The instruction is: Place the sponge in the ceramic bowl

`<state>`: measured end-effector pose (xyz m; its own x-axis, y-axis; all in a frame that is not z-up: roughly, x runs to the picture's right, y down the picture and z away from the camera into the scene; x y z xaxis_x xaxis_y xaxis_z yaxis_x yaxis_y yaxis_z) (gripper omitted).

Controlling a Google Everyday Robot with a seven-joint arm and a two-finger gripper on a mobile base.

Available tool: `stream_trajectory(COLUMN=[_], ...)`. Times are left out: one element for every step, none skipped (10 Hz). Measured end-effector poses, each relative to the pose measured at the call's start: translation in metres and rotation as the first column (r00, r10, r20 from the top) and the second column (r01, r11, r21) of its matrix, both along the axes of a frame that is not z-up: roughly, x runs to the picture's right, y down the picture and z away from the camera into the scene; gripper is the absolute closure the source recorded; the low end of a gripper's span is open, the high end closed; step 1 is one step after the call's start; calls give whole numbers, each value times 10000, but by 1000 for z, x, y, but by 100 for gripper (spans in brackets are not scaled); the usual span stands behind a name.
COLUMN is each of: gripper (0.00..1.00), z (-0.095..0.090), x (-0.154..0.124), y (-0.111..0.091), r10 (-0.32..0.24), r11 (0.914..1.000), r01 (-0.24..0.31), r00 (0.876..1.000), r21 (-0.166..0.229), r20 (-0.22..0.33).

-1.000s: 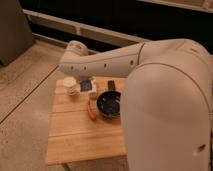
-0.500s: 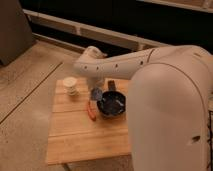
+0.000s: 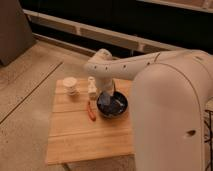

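The ceramic bowl (image 3: 119, 109), dark and glossy, sits on the right part of the wooden table (image 3: 75, 140). My gripper (image 3: 108, 95) hangs straight down over the bowl's left half, at the end of the white arm that bends in from the right. It is shut on the sponge (image 3: 104, 102), a small blue-grey block. The sponge is held at the bowl's rim, and I cannot tell whether it touches the bottom.
A thin orange stick (image 3: 91, 111) lies on the table just left of the bowl. A small white upright object (image 3: 91, 87) and a cream round stacked piece (image 3: 70, 85) stand at the back left. The robot's big white body (image 3: 170, 125) covers the table's right side.
The gripper has moved to the right and down with the sponge, from beside the white upright object to over the bowl. The other objects have stayed put.
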<state>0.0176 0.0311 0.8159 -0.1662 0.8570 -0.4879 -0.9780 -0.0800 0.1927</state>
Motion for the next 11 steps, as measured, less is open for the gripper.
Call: stream_trajectory(gripper=[100,100,100,100,100,100,97,93,79,69,61], z=[4,13,19,27,36,41,41,41,41,41,41], x=[5,13,16,20,23,23,22,22,23,23,22], y=[2,4,5,6,9,11,10,11,11,10,11], r10=[47,91,127,208,287,325,328,324,325,328,324], r11=[10000,9998,9997,9994,9990,9987,9988,9987,9987,9987,9987], r01=[-47,-92,-128,-206,-281,-315,-318,-314,-315,-318,-314], r00=[10000,9999,9999,9998,9994,9992,9991,9992,9992,9992,9992], r21=[-73,-180,-218,-271,-347,-398,-383,-390,-388,-387,-390], r20=[-37,-48,-18,61,166,238,255,254,248,246,249])
